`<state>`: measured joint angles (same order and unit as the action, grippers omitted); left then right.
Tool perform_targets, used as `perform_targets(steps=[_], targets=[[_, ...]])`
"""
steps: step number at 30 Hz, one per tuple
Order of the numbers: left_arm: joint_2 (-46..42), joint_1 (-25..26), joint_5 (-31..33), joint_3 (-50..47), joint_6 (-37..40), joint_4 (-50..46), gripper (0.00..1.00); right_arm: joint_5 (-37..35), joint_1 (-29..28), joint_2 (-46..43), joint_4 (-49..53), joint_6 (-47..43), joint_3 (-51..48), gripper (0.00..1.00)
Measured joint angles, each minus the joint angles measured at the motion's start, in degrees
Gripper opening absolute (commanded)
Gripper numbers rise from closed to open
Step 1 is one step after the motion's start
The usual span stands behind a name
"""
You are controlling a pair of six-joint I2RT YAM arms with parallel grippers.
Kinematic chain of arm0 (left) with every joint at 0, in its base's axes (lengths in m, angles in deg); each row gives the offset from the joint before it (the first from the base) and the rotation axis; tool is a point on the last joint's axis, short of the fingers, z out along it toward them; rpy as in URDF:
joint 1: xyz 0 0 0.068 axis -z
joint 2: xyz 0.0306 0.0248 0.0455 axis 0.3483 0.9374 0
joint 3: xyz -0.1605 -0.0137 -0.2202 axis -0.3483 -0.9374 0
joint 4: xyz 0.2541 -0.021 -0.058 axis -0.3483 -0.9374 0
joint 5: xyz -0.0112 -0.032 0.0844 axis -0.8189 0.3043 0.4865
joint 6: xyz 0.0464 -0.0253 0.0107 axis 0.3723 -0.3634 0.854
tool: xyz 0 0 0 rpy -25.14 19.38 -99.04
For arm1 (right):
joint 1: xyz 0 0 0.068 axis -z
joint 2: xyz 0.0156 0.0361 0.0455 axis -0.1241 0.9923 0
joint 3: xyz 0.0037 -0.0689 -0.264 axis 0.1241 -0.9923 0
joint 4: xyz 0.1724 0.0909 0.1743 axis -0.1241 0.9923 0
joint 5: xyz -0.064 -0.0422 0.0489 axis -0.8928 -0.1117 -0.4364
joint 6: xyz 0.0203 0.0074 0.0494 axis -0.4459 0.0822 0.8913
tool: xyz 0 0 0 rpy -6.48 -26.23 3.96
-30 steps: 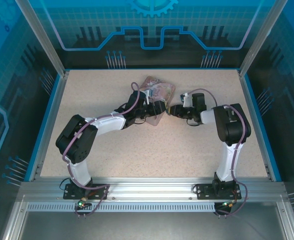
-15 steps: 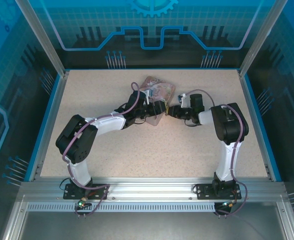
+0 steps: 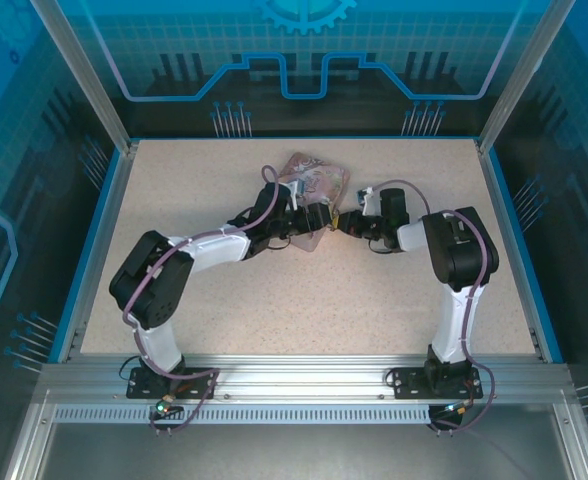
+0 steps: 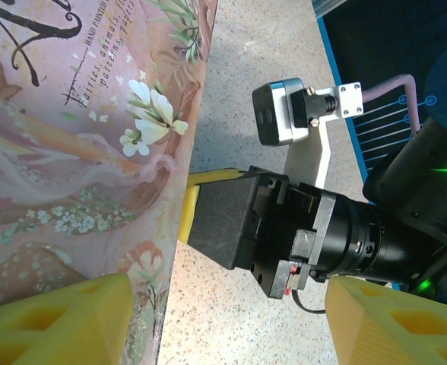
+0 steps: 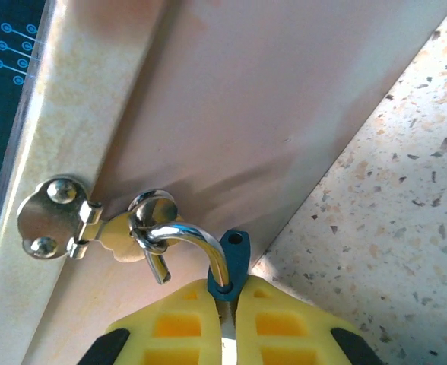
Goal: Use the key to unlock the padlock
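— Where is the padlock?

— The padlock (image 5: 233,258) sits against the side wall of the pink tin (image 5: 231,99), close to the speckled surface (image 5: 391,190). Its body is blue. The shackle (image 5: 194,234) rises from it, bends over and passes through the ring of a small hasp (image 5: 60,217) riveted to the tin.

— Is the shackle seated at both ends?

— One leg goes into the body. The other end seems to hang free below the ring, apart from the body, and a round hole shows in the body's top corner.

— What has hold of it?

— The right fingers (image 5: 242,323). Their yellow pads are clenched on the blue body from either side and almost meet beneath it.

— And the other arm?

— From above, the left fingers (image 3: 312,215) are at the tin's near edge, just left of the right ones. In the left wrist view they are spread wide, one pad over the lid (image 4: 71,152) and the other off the tin's right side. Nothing is pinched between them.

— Any writing?

— On the lid, small capitals read "HAND PAINTED", next to a large ornate letter and painted white flowers. The line of script beneath mentions fairies, animals, patterns and papers.

— Where does the tin lie?

— In the middle of the surface, toward the far side, with one arm reaching in from the left and one from the right.
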<state>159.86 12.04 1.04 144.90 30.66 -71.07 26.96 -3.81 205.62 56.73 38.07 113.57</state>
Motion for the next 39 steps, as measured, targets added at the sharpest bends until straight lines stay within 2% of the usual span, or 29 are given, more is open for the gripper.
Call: perform_targets(steps=[7,13,20,25,29,39], targets=[[-1.4,0.0,0.0,-1.6,0.2,0.0,0.69,-0.1,-0.1,-0.1,5.0,1.3,2.8,0.04],[-1.4,0.0,0.0,-1.9,0.2,0.6,0.69,-2.4,-0.9,-0.2,16.5,-0.6,8.8,0.04],[-1.4,0.0,0.0,-2.0,0.1,1.1,0.69,-11.1,-3.1,-1.2,34.2,-5.0,16.7,0.04],[-1.4,0.1,0.0,-2.2,0.0,1.4,0.69,-18.0,-5.1,-1.2,42.3,-6.6,21.1,0.04],[-1.4,0.1,0.0,-2.4,0.0,1.7,0.69,-19.8,-5.6,-1.5,43.3,-7.0,21.4,0.04],[-1.3,0.1,0.0,-2.7,0.0,2.6,0.69,-19.1,-5.2,-3.0,42.1,-6.8,19.8,0.04]])
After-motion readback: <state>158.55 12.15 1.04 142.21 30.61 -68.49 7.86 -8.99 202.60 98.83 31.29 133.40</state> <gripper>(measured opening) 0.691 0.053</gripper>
